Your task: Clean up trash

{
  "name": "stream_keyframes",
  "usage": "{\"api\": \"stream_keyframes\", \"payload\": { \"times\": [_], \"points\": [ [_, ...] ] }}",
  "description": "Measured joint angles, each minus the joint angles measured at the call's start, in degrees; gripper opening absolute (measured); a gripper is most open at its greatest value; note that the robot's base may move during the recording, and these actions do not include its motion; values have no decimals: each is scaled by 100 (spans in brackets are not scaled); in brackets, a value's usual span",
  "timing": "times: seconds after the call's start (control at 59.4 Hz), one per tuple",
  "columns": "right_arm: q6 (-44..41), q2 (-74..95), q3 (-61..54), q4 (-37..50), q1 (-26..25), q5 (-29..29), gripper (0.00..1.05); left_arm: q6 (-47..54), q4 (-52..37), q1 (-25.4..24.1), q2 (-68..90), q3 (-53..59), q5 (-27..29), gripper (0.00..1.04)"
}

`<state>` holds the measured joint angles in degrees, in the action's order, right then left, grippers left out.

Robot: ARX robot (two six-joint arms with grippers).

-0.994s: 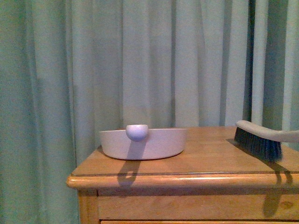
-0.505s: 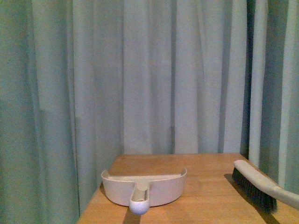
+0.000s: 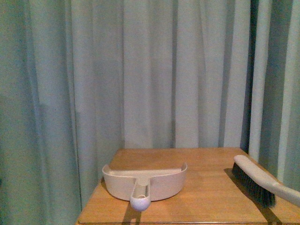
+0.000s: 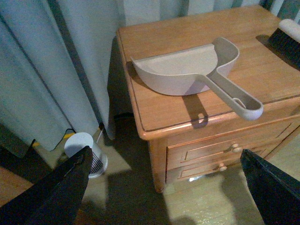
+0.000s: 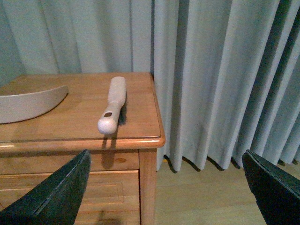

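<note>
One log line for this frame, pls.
left claw: open, empty | right claw: open, empty | dustpan, brush: on dresser, apart | trash: not in view

Left gripper (image 4: 164, 157), right gripper (image 5: 166, 157): fingers (image 4: 61, 192) wide apart.

Dim, grainy, bluish-tinted views; dustpan (image 4: 187, 65) casts soft-edged shadows.

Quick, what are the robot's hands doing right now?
Left gripper: open, jaws wide apart, holding nothing.
Right gripper: open, jaws wide apart, holding nothing.
</note>
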<state>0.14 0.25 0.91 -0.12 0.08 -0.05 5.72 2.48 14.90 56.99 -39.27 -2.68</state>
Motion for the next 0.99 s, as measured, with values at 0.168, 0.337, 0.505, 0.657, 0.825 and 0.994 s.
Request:
{"api": "stream_keyframes", "payload": {
  "times": [0.168,0.337,0.505,0.657,0.825,0.994],
  "points": [
    [0,0,0,0,0,0,97,-50,562,828,1703,-1836,973,97],
    [0,0,-2,0,0,0,97,-365,1307,1360,3060,-3320,1602,97],
    [0,0,0,0,0,0,97,-911,2081,1622,4345,-4616,2041,97],
    [0,0,0,0,0,0,97,-1187,2328,1731,4922,-5174,2218,97],
    [0,0,0,0,0,0,97,-1469,2610,1777,5372,-5289,2337,97],
    [0,0,0,0,0,0,97,-1572,2680,1770,5622,-5327,2315,97]
  ]
}}
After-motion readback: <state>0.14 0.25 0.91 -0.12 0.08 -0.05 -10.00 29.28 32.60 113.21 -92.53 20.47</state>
